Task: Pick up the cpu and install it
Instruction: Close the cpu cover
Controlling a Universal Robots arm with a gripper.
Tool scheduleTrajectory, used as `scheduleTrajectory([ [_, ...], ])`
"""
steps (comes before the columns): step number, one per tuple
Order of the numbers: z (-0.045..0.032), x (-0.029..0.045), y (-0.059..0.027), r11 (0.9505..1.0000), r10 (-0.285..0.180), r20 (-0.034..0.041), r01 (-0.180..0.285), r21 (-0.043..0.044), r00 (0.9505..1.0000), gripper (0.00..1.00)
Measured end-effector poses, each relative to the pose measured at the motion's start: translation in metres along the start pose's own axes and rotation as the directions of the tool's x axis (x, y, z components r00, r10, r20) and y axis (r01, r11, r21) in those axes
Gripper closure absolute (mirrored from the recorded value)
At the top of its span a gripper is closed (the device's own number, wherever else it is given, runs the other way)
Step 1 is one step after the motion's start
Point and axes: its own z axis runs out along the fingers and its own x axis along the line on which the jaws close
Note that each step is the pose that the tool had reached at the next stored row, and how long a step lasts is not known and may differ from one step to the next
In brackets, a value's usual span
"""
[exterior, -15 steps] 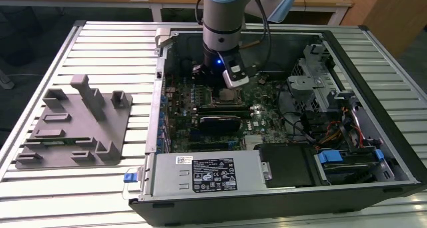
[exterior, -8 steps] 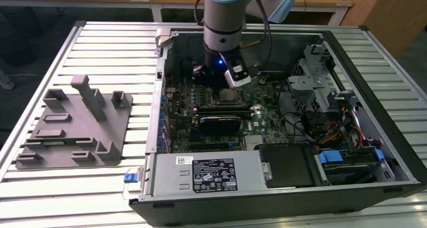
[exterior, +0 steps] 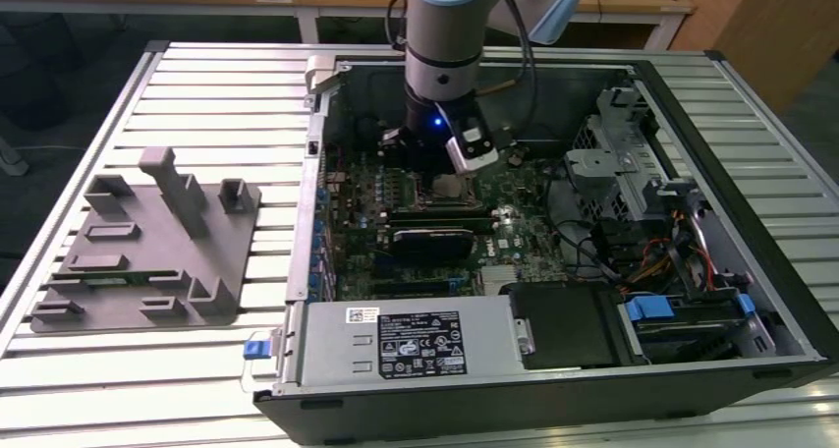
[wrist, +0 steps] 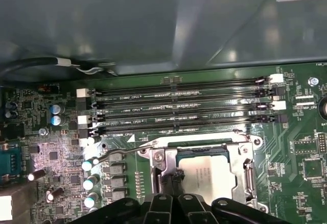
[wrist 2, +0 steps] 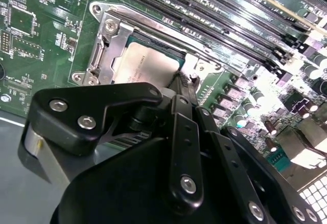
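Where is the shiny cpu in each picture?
Exterior view: the cpu lies on the motherboard, right below the arm.
First wrist view: the cpu lies in the metal socket frame.
Second wrist view: the cpu lies in that same frame.
Shared landmark: the long black slots beside the socket.

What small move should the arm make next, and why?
Probably a slow, straight lift of the gripper. In the first wrist view the cpu seems to lie flat inside the socket frame, with the gripper tip at its edge; the wire lever is close beside, so a sideways move may catch it.
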Motion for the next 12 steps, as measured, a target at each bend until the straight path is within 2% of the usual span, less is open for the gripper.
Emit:
scheduleTrajectory([
  [6,0.0,-0.0036,0.0004,1.0,-0.003,-0.0001,0.003,-0.0001,1.0,0.89],
  [12,-0.0006,-0.0037,0.0006,1.0,-0.003,0.0003,0.003,-0.0019,1.0,0.89],
])
